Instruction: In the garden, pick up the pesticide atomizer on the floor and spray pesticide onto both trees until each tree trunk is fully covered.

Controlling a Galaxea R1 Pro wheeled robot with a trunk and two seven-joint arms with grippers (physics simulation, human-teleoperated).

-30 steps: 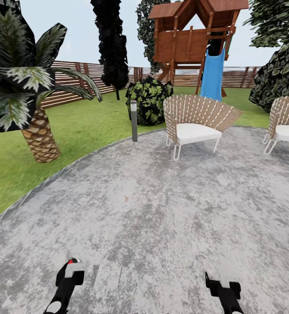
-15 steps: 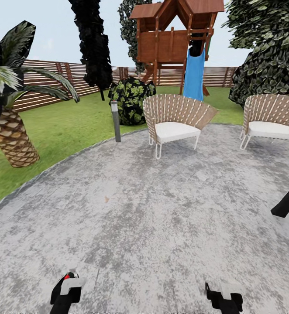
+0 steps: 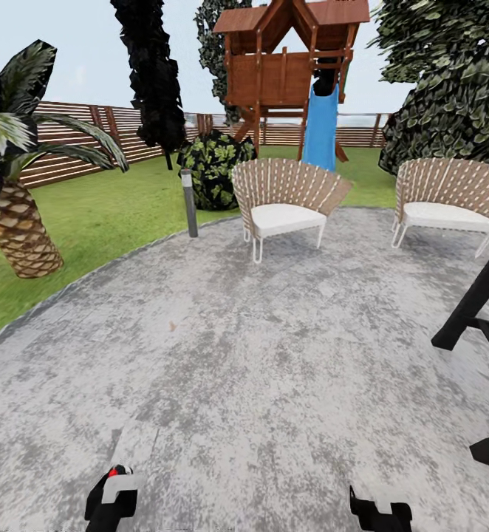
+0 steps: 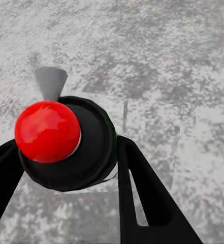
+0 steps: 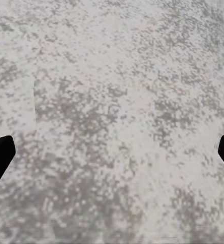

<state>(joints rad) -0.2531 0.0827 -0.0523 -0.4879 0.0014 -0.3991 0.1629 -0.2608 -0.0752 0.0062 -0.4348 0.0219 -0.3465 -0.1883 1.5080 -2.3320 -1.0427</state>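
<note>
The pesticide atomizer [image 4: 66,145], a dark round bottle with a red top, is held between the two black fingers [image 4: 142,193] of the left gripper [image 4: 66,168], which are closed against its sides; a grey nozzle is seen projecting from it over the floor [image 4: 157,56]. In the head view the same left gripper [image 3: 113,499] is found at the lower edge of the picture, the red top of the bottle just showing above it. The right gripper [image 5: 112,152] is spread wide, its fingertips [image 5: 0,155] seen only at opposite edges of the wrist view, and nothing is held between them; grey mottled paving lies beneath. In the head view the right gripper [image 3: 381,513] is seen low over the floor [image 3: 259,347]. Two wicker chairs [image 3: 285,196] with white cushions are set at the far side of the paving, and black legs of a frame [image 3: 481,310] stand at the right. Beyond lie the lawn [image 3: 111,214], a palm [image 3: 15,185], a slatted fence [image 3: 82,140] and a wooden playhouse [image 3: 285,66] with a blue slide.
</note>
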